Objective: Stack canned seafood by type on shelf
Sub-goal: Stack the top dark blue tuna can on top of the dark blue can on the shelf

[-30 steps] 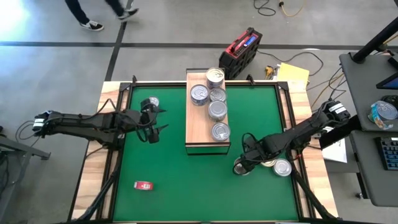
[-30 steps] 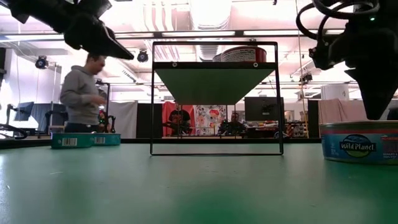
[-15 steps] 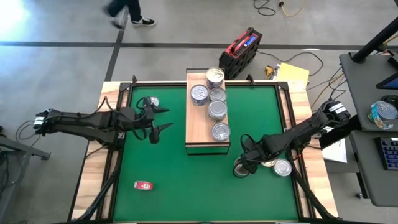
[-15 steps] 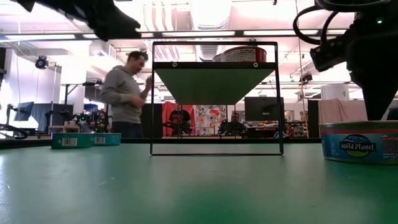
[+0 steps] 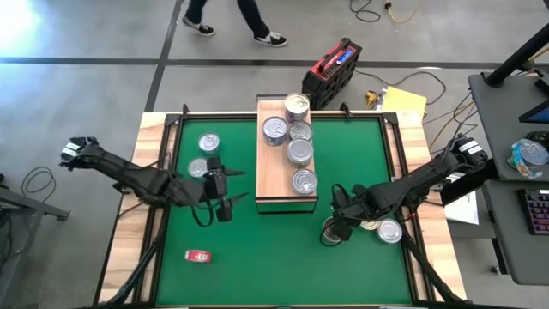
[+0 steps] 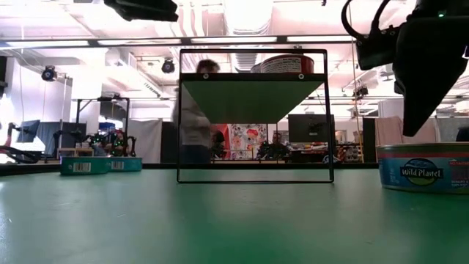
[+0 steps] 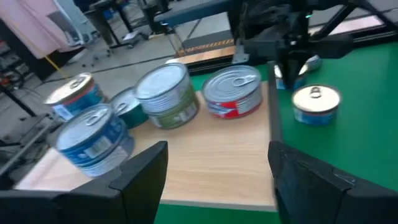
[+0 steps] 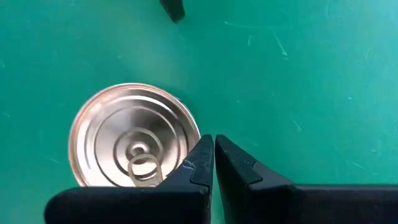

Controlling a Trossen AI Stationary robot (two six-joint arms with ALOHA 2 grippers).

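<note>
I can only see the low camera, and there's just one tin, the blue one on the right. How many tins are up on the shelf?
Observer: From above, five tins show on the shelf.
Operator: Are there tins anywhere else?
Observer: Yes, two silver tins sit on the green mat left of the shelf, near the left gripper.
Operator: Is the right gripper holding something?
Observer: No. The right gripper has its fingers shut with nothing between them, right beside a ring-pull tin.
</note>
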